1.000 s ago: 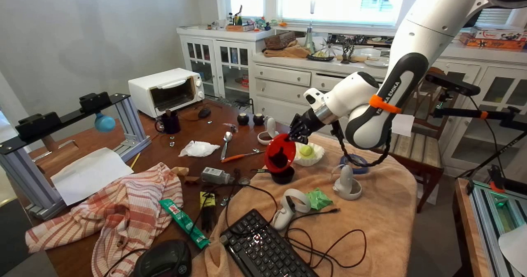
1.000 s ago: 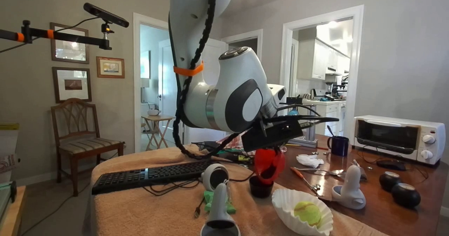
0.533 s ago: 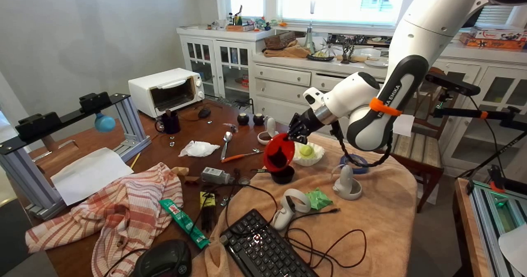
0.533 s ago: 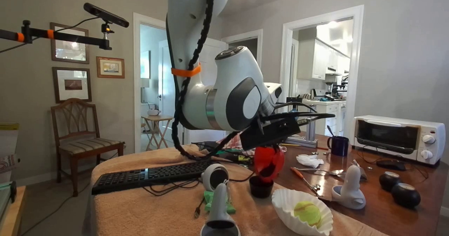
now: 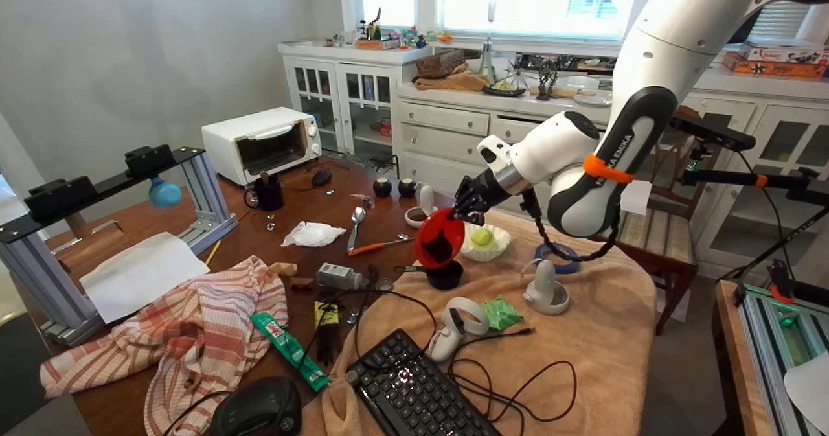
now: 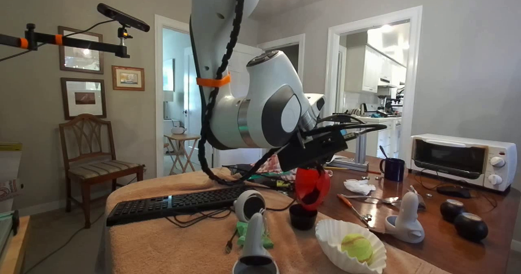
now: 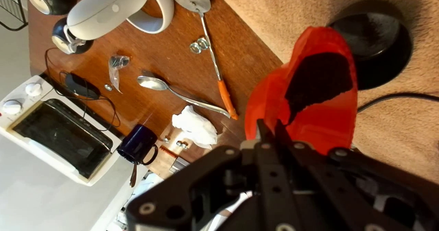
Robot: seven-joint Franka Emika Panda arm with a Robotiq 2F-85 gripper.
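My gripper is shut on the edge of a red bowl. Dark, powdery stuff clings to the bowl's inside. Steeply tilted, the bowl hangs over a small black cup, which stands on the tan towel. In an exterior view the lower lip of the red bowl overlaps the top of the black cup; whether they touch I cannot tell. The wrist view shows part of the black cup behind the bowl. The wrist camera hides most of the fingers in that exterior view.
A white fluted bowl with a tennis ball stands beside the black cup. White controllers, a green wrapper and a keyboard lie on the towel. An orange-handled spatula and a spoon lie on the wood.
The arm has risen slightly and shifted a little left in an exterior view. The red bowl has come up a little with it, still gripped and tilted over the black cup.
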